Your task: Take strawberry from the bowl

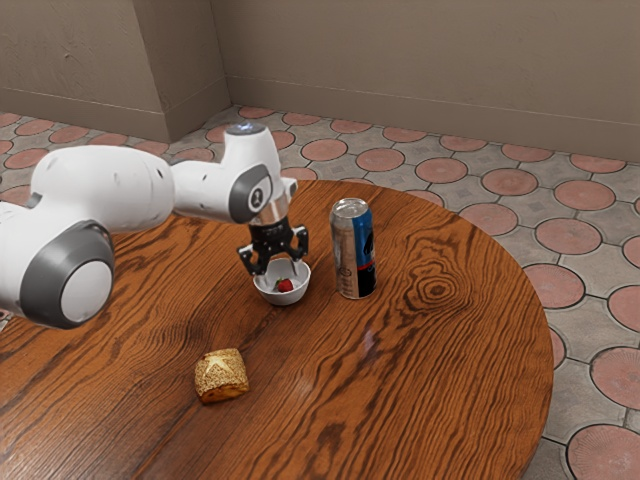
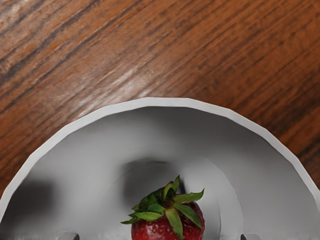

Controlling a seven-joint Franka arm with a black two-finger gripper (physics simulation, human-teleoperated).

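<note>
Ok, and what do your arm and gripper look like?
My arm has smooth, rounded white links with dark grey bands at the joints and a round white cap on the large joint nearest the camera. My gripper is black, with two angular fingers ending in paler tips. I see no cables.

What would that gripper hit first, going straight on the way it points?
Likely the inside of the bowl: the gripper points down into it, fingers open, the strawberry lined up between them, though depth is unclear.
</note>
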